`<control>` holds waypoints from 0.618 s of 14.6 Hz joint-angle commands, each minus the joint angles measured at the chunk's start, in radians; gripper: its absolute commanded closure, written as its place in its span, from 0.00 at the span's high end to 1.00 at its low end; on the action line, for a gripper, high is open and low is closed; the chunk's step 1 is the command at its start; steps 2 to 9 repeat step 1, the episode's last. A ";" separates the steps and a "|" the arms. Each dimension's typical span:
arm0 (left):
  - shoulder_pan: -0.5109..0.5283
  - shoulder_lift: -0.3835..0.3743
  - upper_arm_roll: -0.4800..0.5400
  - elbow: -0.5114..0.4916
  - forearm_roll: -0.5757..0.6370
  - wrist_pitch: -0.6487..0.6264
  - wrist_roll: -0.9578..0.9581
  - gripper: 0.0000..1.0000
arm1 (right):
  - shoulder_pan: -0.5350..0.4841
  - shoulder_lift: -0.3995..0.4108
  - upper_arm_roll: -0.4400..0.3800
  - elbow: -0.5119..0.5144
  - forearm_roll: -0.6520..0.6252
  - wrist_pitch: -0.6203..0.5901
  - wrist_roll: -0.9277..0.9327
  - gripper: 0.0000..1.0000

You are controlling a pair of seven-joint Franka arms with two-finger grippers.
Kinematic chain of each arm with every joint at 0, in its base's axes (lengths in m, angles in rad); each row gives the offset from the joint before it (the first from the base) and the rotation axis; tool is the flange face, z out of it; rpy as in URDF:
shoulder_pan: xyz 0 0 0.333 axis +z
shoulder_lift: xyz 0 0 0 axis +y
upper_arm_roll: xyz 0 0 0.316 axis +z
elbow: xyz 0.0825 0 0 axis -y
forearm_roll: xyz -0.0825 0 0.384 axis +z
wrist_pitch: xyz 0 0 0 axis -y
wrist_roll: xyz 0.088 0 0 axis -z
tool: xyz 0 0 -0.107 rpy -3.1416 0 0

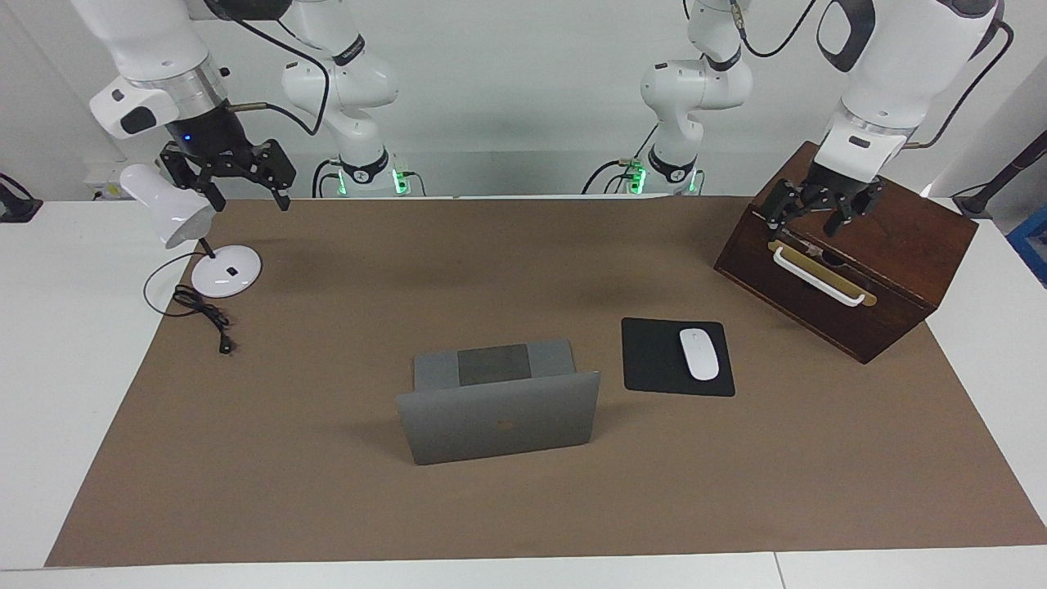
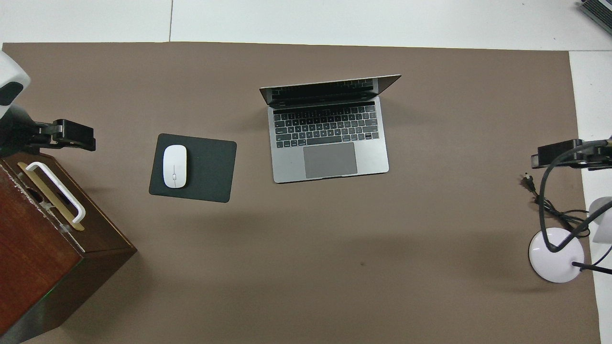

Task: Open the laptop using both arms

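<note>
The silver-grey laptop (image 1: pixel 499 425) stands open on the brown mat, its lid upright with the logo side facing away from the robots. Its keyboard and darker trackpad show in the overhead view (image 2: pixel 330 143). My left gripper (image 1: pixel 814 217) hangs open and empty over the wooden box, well away from the laptop; it also shows in the overhead view (image 2: pixel 71 136). My right gripper (image 1: pixel 249 192) hangs open and empty over the desk lamp at the right arm's end of the table; it also shows in the overhead view (image 2: pixel 559 155). Neither gripper touches the laptop.
A black mouse pad (image 1: pixel 650 360) with a white mouse (image 1: pixel 699 353) lies beside the laptop toward the left arm's end. A dark wooden box (image 1: pixel 900 237) with a white handle stands under the left gripper. A white lamp (image 1: pixel 226 270) and its cable (image 1: pixel 204 315) lie at the right arm's end.
</note>
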 commanded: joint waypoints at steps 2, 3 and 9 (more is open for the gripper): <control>0.007 -0.001 -0.007 0.007 0.010 0.003 0.014 1.00 | -0.024 -0.009 0.014 -0.018 -0.010 0.020 -0.033 1.00; 0.007 -0.001 -0.007 0.007 0.010 0.003 0.014 1.00 | -0.024 -0.009 0.014 -0.018 -0.010 0.020 -0.033 1.00; 0.007 -0.001 -0.007 0.007 0.010 0.003 0.014 1.00 | -0.024 -0.009 0.014 -0.018 -0.010 0.020 -0.033 1.00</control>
